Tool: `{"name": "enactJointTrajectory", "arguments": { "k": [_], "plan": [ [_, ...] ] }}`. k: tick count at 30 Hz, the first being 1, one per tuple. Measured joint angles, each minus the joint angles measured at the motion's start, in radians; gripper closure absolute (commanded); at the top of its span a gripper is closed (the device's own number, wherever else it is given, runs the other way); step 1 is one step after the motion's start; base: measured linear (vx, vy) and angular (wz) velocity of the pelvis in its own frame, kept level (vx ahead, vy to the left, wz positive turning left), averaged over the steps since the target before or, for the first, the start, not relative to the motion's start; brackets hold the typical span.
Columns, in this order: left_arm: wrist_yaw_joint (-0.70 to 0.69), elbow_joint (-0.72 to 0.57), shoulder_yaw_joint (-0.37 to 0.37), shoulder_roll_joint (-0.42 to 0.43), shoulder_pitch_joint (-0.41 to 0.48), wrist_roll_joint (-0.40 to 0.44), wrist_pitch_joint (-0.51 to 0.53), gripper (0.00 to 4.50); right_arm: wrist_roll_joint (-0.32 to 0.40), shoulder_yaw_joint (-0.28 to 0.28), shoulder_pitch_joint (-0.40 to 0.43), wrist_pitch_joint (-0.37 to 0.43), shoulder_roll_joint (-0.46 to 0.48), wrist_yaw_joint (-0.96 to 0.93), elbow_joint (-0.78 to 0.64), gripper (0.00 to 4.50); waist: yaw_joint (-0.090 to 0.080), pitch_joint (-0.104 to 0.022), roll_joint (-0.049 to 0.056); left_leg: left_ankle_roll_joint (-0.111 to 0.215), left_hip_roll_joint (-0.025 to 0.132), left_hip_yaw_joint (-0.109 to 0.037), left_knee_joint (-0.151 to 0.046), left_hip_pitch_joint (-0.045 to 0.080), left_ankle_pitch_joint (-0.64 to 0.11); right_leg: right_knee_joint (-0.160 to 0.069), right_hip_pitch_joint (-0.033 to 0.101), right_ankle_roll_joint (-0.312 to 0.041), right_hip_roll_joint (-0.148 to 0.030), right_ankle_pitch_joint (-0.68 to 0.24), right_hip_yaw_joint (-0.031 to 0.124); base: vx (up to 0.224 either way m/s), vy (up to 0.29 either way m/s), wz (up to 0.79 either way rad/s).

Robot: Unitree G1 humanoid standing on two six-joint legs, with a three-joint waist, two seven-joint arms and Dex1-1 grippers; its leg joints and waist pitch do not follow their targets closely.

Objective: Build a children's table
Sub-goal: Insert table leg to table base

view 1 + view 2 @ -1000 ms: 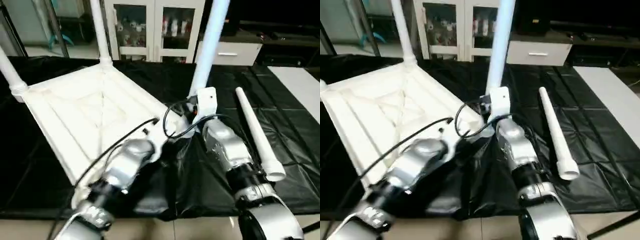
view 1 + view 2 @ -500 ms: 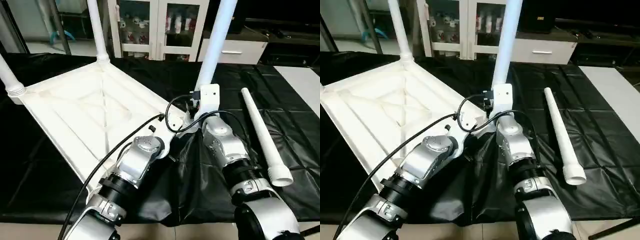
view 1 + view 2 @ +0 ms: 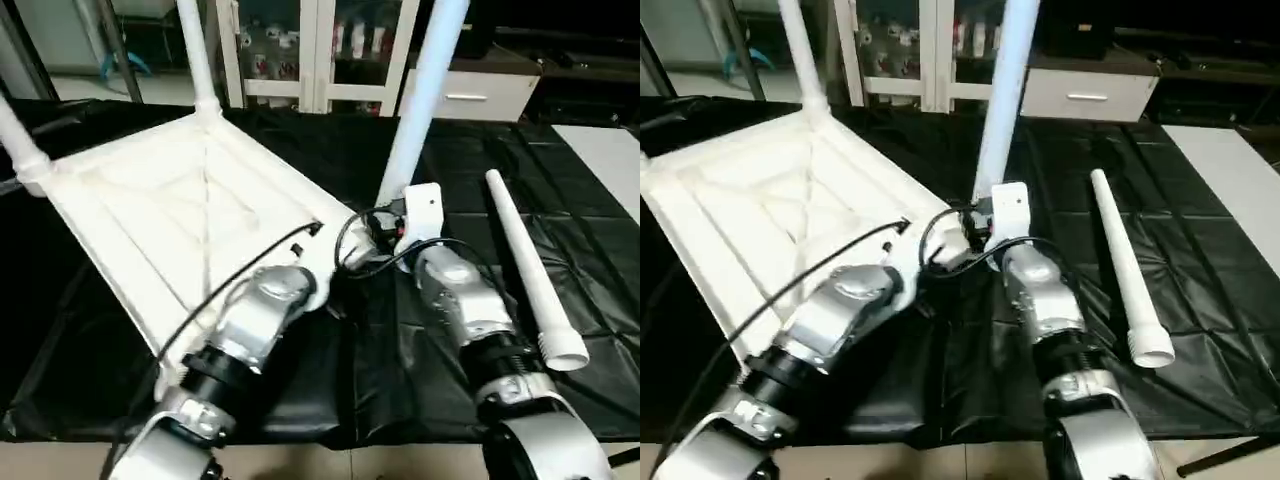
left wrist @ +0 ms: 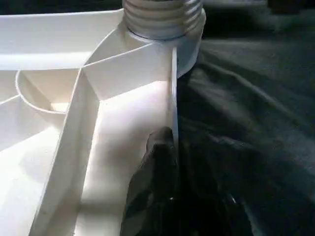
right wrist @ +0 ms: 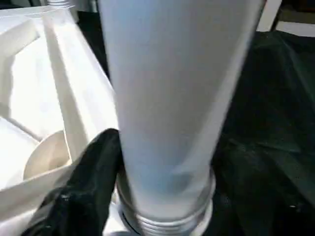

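The children's table lay upside down on the black-draped table (image 3: 80, 330), its ribbed tabletop (image 3: 170, 215) facing up and angled toward the robot's left. 3 legs stood in corner sockets: a far leg (image 3: 197, 50), a leg at the left edge (image 3: 18, 140), and the near leg (image 3: 425, 90) rising in front of the right arm. A 4th, loose leg (image 3: 528, 275) lay flat on the cloth well to the right, its flared end nearest the robot.

The left claw (image 4: 165, 162) was pinched narrow on the thin rim wall of the tabletop, just beside the near corner socket (image 4: 167, 24), one black finger inside the rim and the other outside. The right claw (image 3: 395, 225) sat at the base of the near leg; in the right wrist view 1 finger (image 5: 83, 187) lay against the tube just above its threaded collar (image 5: 167, 216), but whether the claw was squeezing the tube or had gone slack around it could not be told.

The plastic looked light, stiff and smooth, so the tube would likely slip under a loose hold; low near the collar seemed the best purchase. The rim wall gave the left claw a firm edge, though it probably flexes under hard twisting.
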Motion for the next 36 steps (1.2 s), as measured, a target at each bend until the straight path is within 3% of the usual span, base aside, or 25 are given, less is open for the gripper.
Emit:
{"name": "enactJointTrajectory", "arguments": {
  "k": [11,15,23,36],
  "plan": [
    [-0.146,-0.111,-0.032,0.119,0.065,-0.014,-0.032,4.5,0.05,0.039,0.159,0.142,-0.151,0.221,-0.316,0.04,0.004,0.001,0.002,0.003,0.002,0.004,0.0,0.0,0.001,0.0,-0.001,0.0,0.0,0.0,0.001,0.0,0.0,0.0],
    [-0.235,-0.156,-0.044,0.178,0.094,-0.038,-0.057,4.5,0.078,0.06,0.213,0.174,-0.245,0.365,-0.405,0.04,0.012,0.002,0.002,0.003,0.002,0.005,0.001,0.0,0.001,0.0,-0.001,-0.001,0.0,0.0,0.001,0.0,0.0,0.0],
    [-0.32,-0.208,-0.058,0.247,0.125,-0.054,-0.081,4.5,0.129,0.074,0.247,0.208,-0.347,0.538,-0.479,0.04,0.027,0.002,0.002,0.006,0.003,0.006,0.002,-0.001,0.002,0.0,-0.001,-0.001,0.0,0.0,0.001,0.0,0.0,0.0],
    [-0.457,-0.305,-0.098,0.332,0.173,-0.088,-0.095,4.5,0.148,0.088,0.247,0.21,-0.413,0.697,-0.501,0.04,0.035,0.002,0.002,0.007,0.003,0.007,0.004,0.0,0.002,0.001,-0.001,-0.002,-0.001,0.0,0.001,0.0,0.0,0.0]
  ]
}}
